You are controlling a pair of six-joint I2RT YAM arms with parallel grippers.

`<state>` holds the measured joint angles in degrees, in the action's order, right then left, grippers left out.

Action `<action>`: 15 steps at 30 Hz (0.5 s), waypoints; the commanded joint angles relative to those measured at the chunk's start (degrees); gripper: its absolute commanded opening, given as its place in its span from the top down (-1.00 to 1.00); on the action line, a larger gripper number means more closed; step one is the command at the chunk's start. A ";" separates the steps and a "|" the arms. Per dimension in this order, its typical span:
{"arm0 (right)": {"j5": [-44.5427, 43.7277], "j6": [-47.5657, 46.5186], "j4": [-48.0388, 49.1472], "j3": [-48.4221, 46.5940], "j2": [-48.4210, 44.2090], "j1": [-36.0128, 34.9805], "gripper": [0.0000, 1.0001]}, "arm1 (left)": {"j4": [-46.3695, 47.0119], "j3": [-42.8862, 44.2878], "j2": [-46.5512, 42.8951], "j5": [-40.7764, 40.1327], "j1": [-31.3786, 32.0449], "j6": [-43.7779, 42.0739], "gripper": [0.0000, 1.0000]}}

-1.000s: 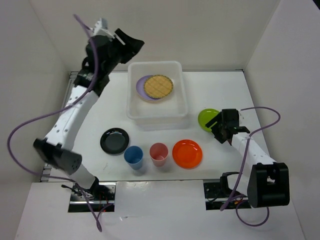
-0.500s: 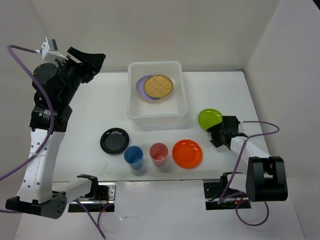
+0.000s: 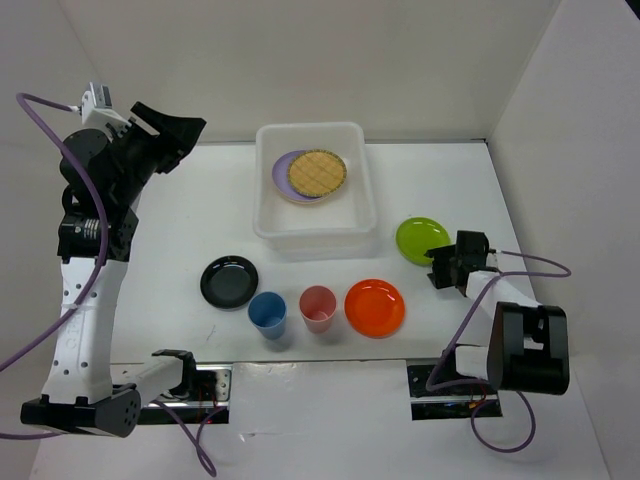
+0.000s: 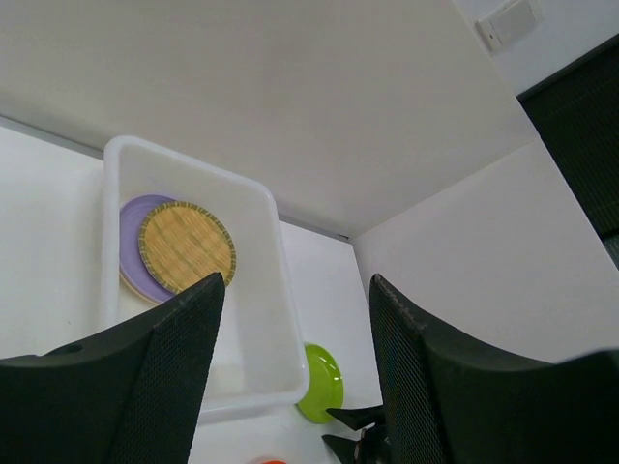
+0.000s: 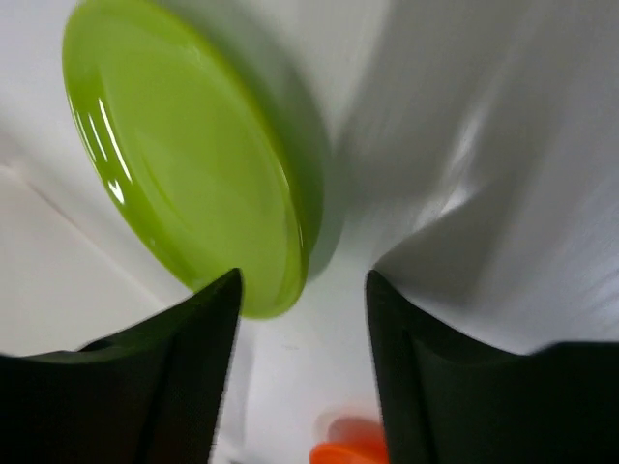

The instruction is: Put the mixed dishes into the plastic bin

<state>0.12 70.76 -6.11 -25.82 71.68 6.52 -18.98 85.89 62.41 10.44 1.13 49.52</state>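
Note:
The plastic bin [image 3: 265, 215] stands at the back centre and holds the tan woven plate [image 3: 317, 172] on the lilac plate [image 3: 281, 170]; no peach plate shows. The lime green plate [image 3: 420, 238] lies right of the bin. The black plate [image 3: 229, 281], blue cup [image 3: 268, 313], pink-red cup [image 3: 318, 307] and orange plate [image 3: 375, 306] lie in a front row. My left gripper [image 3: 170, 130] is open and empty, high at the back left. My right gripper [image 3: 436, 266] is open, low at the lime plate's near right edge [image 5: 174, 164], not closed on it.
White walls enclose the table on the left, back and right. The left wrist view looks down on the bin [image 4: 280, 280], the tan plate [image 4: 186, 246] and the lime plate [image 4: 324, 382]. The orange plate [image 5: 343, 452] shows blurred between my right fingers.
My left arm swung away from the bin's back left corner to the far left and stays raised. My right gripper stayed at the lime plate's right edge and dropped low.

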 commanded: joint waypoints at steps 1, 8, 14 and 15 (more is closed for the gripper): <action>-0.38 0.44 3.30 -1.15 3.81 2.52 -0.12 | 2.55 0.16 -1.06 2.83 -1.04 -0.56 -0.38; 2.34 0.43 5.05 -2.82 8.20 4.46 0.11 | 3.07 0.69 -0.54 4.42 -2.62 -0.56 -0.38; 2.34 -0.09 5.05 -3.44 10.06 4.99 0.39 | 3.07 1.21 -0.54 4.94 -3.67 -0.56 -0.38; 2.95 -0.10 5.66 -3.44 10.75 4.99 0.50 | 3.07 1.21 -0.54 4.94 -3.67 -0.56 -0.38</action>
<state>4.12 71.42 -0.08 -28.49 80.55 10.92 -18.83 85.89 62.41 13.89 -1.83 49.50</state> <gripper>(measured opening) 0.278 0.689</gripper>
